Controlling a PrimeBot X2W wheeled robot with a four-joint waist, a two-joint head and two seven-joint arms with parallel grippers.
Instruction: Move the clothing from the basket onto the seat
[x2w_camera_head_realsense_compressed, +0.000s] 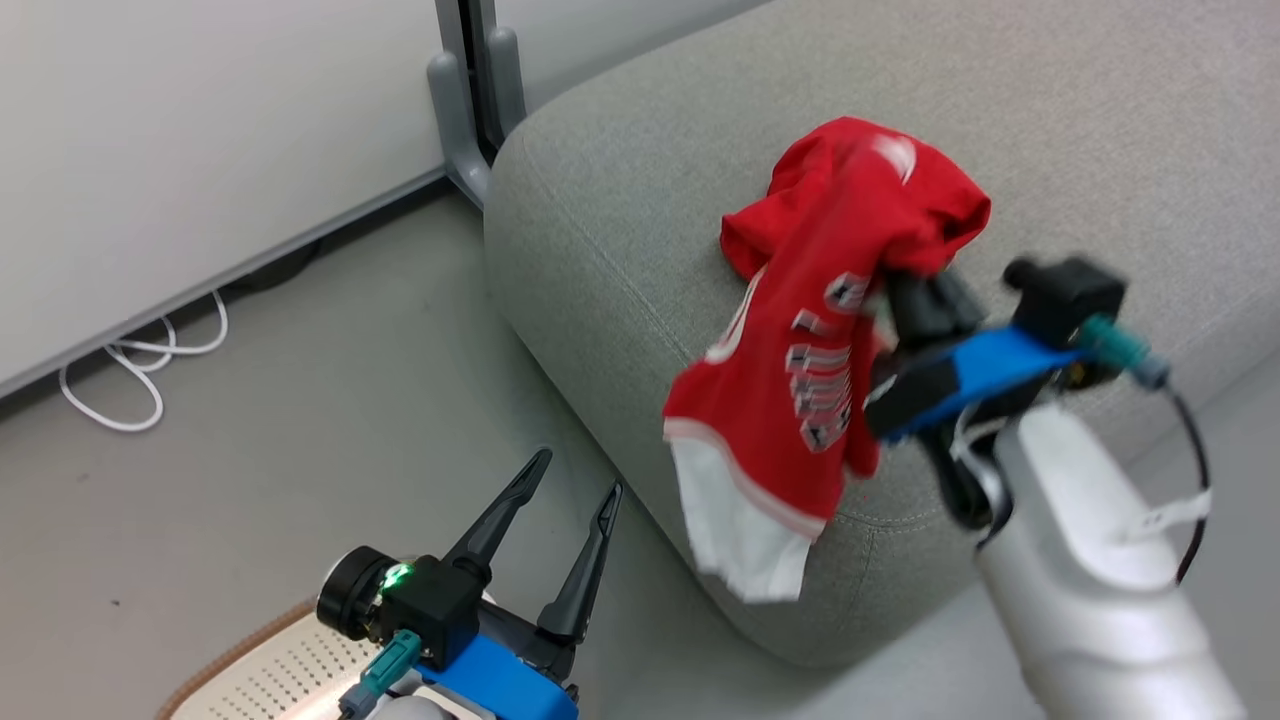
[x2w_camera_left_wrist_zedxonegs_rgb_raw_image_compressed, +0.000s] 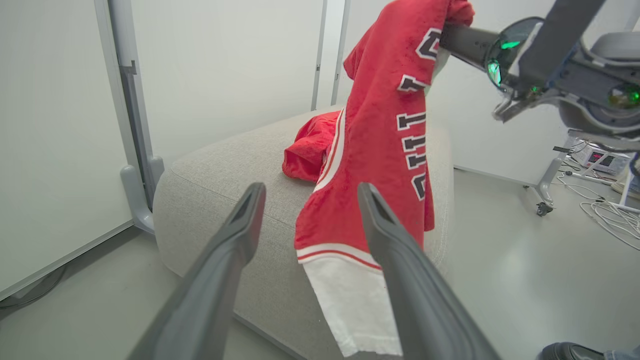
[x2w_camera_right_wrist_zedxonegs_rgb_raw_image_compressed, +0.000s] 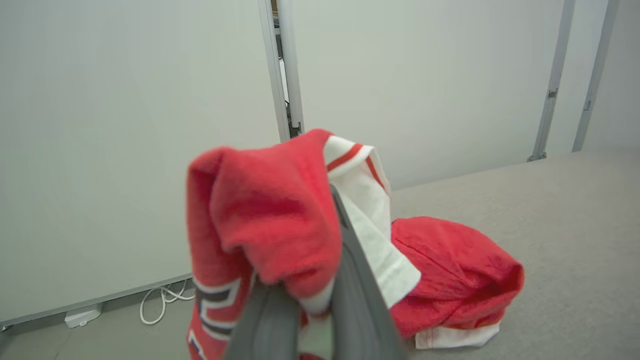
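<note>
Right tool (x2w_camera_head_realsense_compressed: 915, 300) is pinched on the lettered red jersey (x2w_camera_head_realsense_compressed: 790, 400), held over the corner of the couch (x2w_camera_head_realsense_compressed: 620, 200) with its white hem hung past the edge; a second garment (x2w_camera_right_wrist_zedxonegs_rgb_raw_image_compressed: 460, 270) is laid on the couch behind it. Left tool (x2w_camera_head_realsense_compressed: 577, 473) is spread, empty, near the basket (x2w_camera_head_realsense_compressed: 270, 670). If released here, the jersey may be dragged floorward by its hanging length, or snagged on the draped fingers (x2w_camera_right_wrist_zedxonegs_rgb_raw_image_compressed: 350, 260).
</note>
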